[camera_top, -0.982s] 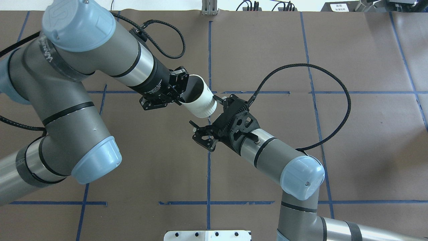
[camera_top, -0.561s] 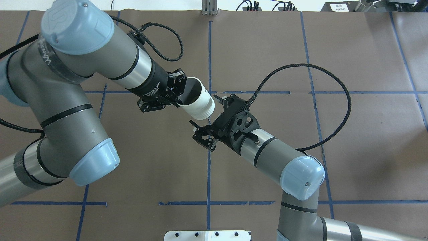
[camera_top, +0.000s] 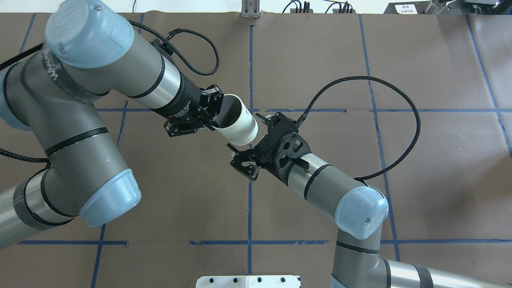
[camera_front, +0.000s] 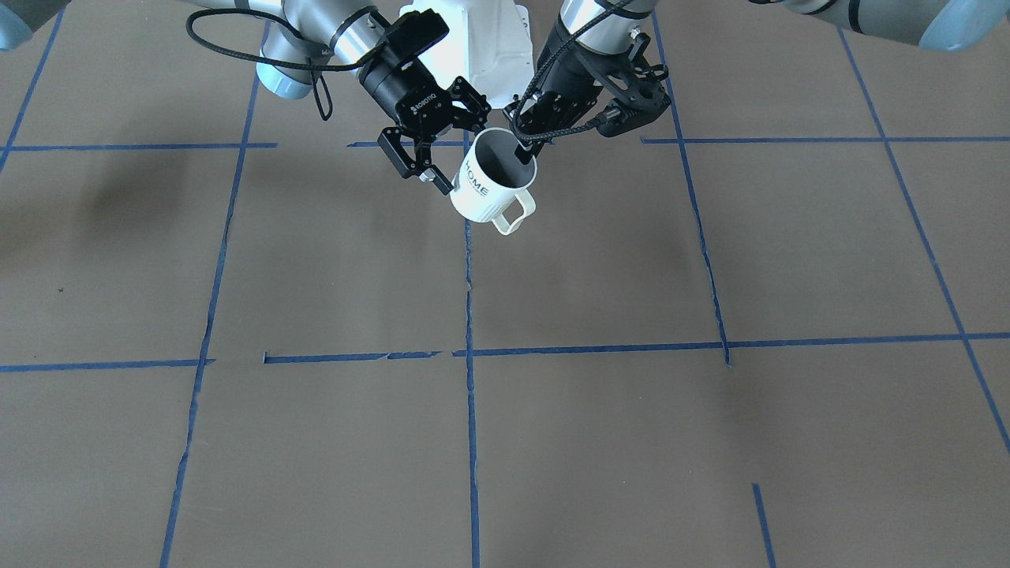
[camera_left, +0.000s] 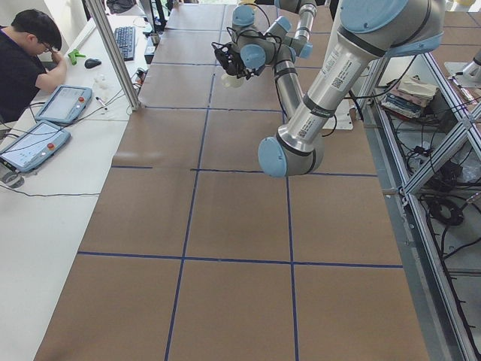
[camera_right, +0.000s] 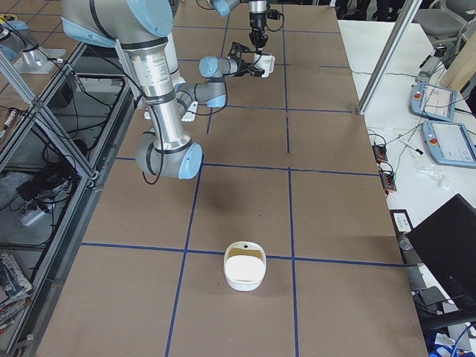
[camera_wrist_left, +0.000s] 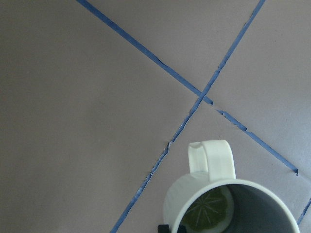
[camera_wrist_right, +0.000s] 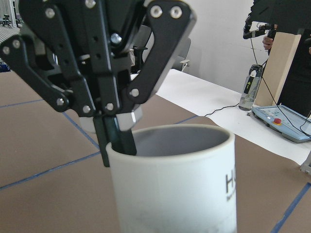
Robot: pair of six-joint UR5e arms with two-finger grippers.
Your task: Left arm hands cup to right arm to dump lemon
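Note:
The white ribbed cup (camera_top: 241, 131) with "HOME" lettering (camera_front: 476, 175) hangs tilted above the table's middle. My left gripper (camera_top: 214, 115) is shut on its rim, one finger inside, which shows in the front view (camera_front: 521, 155) and the right wrist view (camera_wrist_right: 119, 141). A lemon slice (camera_wrist_left: 209, 211) lies in the cup's grey bottom. The handle (camera_wrist_left: 212, 160) points away from the robot. My right gripper (camera_top: 249, 139) is open, its ROBOTIQ wrist (camera_front: 422, 101) beside the cup and its fingers on either side of the lower body. I cannot tell if they touch.
Brown paper with blue tape lines covers the table (camera_top: 360, 180). The white robot base plate (camera_top: 248, 281) is at the near edge. A white bowl (camera_right: 245, 269) stands towards the table's right end. An operator (camera_left: 30, 53) sits at a side table.
My left arm has shifted slightly left with the cup in its grip. The right arm and its open gripper have not moved.

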